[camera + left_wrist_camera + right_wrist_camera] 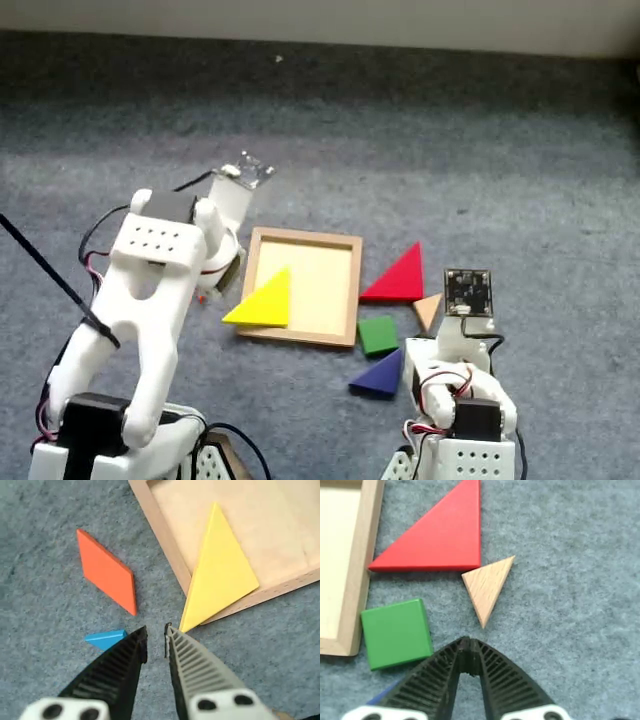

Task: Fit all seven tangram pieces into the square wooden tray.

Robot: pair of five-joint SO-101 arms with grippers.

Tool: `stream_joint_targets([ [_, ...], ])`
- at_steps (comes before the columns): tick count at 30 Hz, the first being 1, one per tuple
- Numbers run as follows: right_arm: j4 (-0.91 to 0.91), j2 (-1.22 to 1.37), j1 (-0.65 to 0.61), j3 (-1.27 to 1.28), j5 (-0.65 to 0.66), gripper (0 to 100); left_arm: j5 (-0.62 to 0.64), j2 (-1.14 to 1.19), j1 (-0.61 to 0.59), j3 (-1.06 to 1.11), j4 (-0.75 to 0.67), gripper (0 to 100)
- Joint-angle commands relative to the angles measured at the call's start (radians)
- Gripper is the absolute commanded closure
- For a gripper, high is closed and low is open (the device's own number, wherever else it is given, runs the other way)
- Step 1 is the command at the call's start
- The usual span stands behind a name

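Square wooden tray [305, 240] on grey carpet, between the two arms, seen from the high view. One piece is partly inside it: the large yellow triangle [265, 300] lies over the tray's floor with one corner projecting past the rim on the left arm's side. In the left wrist view the yellow triangle [220, 575] rests across the tray's rim [165, 535], its pointed corner out over the carpet.

The other visible pieces lie outside the tray. On the left arm's side, an orange parallelogram [107, 572] lies flat near the rim, with a small light-blue triangle [106, 639] just beyond it. On the right arm's side, a large red triangle [398, 278] lies just beside the rim. A small bare-wood triangle [428, 310] lies next to it, a green square [377, 335] by the tray's corner, and a dark blue triangle [380, 375] nearer the right arm's base.

The left gripper [155, 630] hangs over the carpet, its fingers parted by a narrow gap and holding nothing; the pale fingertip [170, 630] is at the yellow triangle's projecting corner. The right gripper [469, 645] has its tips pressed together, empty, just short of the bare-wood triangle [487, 585] and beside the green square [395, 632], below the red triangle [440, 535].
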Motion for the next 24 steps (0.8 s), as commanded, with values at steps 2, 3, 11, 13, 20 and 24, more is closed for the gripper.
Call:
stream_joint_targets([
  [2,0.007,-0.012,0.01,0.15,0.009,98.9,-0.074,-0.038,-0.064,0.108,-0.08,92],
  [3,0.007,-0.012,0.01,0.15,0.009,98.9,-0.075,-0.038,-0.067,0.14,-0.107,92],
  [11,0.007,-0.012,0.01,0.15,0.009,98.9,-0.071,-0.038,-0.001,0.266,-0.186,92],
  [13,0.007,-0.012,0.01,0.15,0.009,98.9,-0.069,-0.036,0.002,0.268,-0.213,92],
  [20,0.007,-0.012,0.01,0.15,0.009,98.9,-0.002,-0.036,0.107,0.282,-0.219,92],
  [24,0.007,-0.012,0.01,0.15,0.009,98.9,0.031,-0.036,0.171,0.285,-0.252,92],
])
